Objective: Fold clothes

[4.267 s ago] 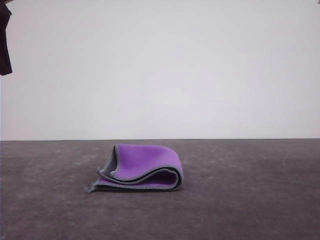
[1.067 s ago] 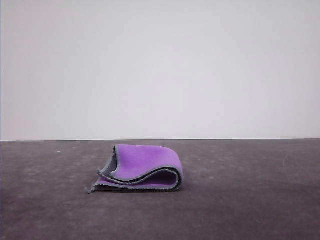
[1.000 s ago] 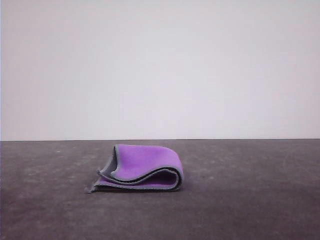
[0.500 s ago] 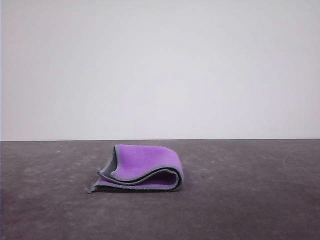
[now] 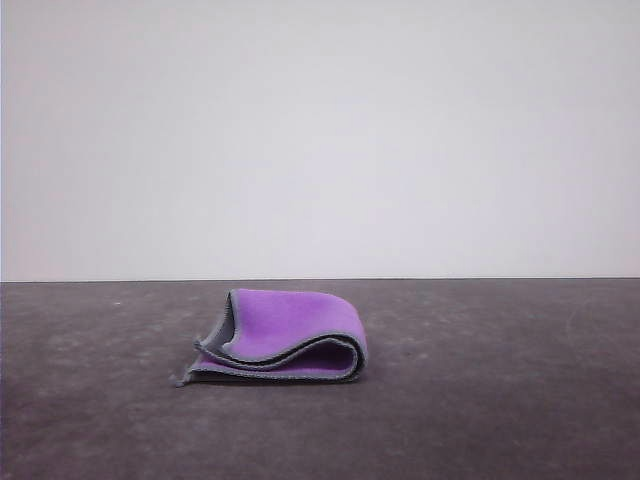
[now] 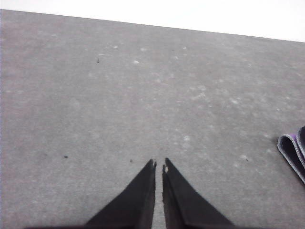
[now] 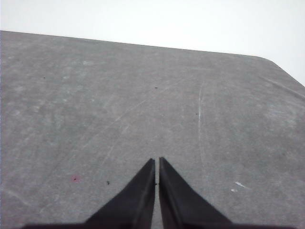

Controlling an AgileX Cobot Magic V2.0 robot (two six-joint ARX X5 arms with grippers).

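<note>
The clothes are one small cloth (image 5: 285, 338) lying folded over on the dark grey table, purple face outward, with a grey hem along its curled edges. A rolled edge of that cloth (image 6: 291, 153) shows in the left wrist view, well off to the side of my left gripper (image 6: 158, 165). The left gripper is shut, its black fingertips together above bare tabletop with nothing between them. My right gripper (image 7: 157, 161) is shut too, over bare table, holding nothing.
The grey table (image 5: 500, 400) stretches wide around the cloth, with a white wall behind it. A rounded table corner (image 7: 271, 62) shows in the right wrist view. Faint scratches and specks mark the surface.
A dark arm part at the upper left of the front view 4.3 s ago has left the picture. The cloth has not moved.
</note>
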